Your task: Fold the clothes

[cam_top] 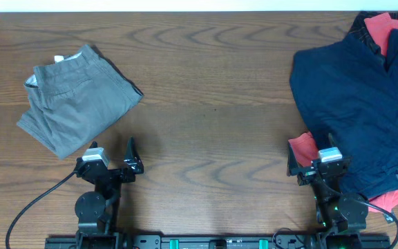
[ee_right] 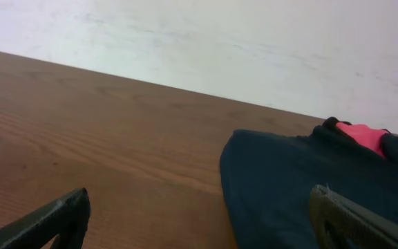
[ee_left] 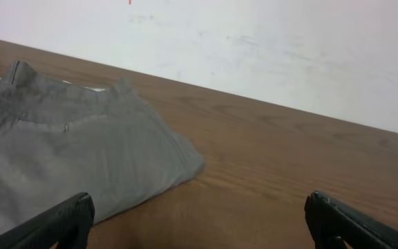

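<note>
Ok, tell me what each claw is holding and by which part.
Nothing is held. The left claw is open beside the grey trousers, and the right claw is open at the edge of the navy garment; neither grips cloth.

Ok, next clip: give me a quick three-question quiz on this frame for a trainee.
1. True or false: the grey garment lies folded on the left arm's side of the table.
2. What colour of cloth shows from under the navy garment? A green, B red, C yellow.
3. Fill in: the left gripper and the right gripper both stand ___, holding nothing.

Key: 1 true. 2 B: the red cloth peeks out at the far edge and again near the right gripper. 3 open.
</note>
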Controlling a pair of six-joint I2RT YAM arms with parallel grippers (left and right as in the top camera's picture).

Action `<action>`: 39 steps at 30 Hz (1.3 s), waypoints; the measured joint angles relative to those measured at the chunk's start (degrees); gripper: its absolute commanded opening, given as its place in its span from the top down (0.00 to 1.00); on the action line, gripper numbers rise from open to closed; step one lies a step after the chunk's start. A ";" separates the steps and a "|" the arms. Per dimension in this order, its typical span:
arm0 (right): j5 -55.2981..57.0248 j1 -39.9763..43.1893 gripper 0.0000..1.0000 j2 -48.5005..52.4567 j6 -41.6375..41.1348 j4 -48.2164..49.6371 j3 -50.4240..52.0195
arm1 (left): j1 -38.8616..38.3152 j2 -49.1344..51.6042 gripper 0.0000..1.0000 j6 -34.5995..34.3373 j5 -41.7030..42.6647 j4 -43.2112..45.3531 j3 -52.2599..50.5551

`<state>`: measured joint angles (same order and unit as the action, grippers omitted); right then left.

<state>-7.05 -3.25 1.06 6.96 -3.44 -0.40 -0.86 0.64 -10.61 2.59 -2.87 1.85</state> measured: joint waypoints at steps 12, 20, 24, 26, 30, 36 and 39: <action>-0.44 0.00 0.01 0.00 -1.60 0.37 0.00 | 0.00 -0.02 0.02 0.00 -0.02 0.15 -0.09; 0.02 0.00 0.01 1.27 -7.30 -2.47 -1.77 | 0.00 0.28 0.02 -3.10 1.75 0.11 -0.04; 2.12 0.00 0.01 7.54 -8.04 -6.32 -8.04 | 0.00 3.04 0.02 -3.89 3.58 -2.14 1.18; 2.78 0.00 0.01 12.46 -8.09 -7.15 -11.93 | 0.00 5.79 0.02 -4.17 4.35 -4.50 2.82; 3.48 0.00 0.01 26.08 -8.00 -10.49 -21.53 | 0.00 13.92 0.02 -4.42 5.01 -9.33 9.75; 4.33 0.00 0.01 52.65 -4.94 -25.44 -40.85 | 0.00 28.50 0.02 -4.44 5.20 -16.61 21.68; 5.20 0.00 0.01 64.59 -3.26 -30.80 -49.59 | 0.00 35.98 0.02 -4.42 5.27 -21.42 27.89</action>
<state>-1.85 -3.25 65.65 3.70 -34.24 -50.00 -0.86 36.62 -15.03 7.86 -24.29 29.74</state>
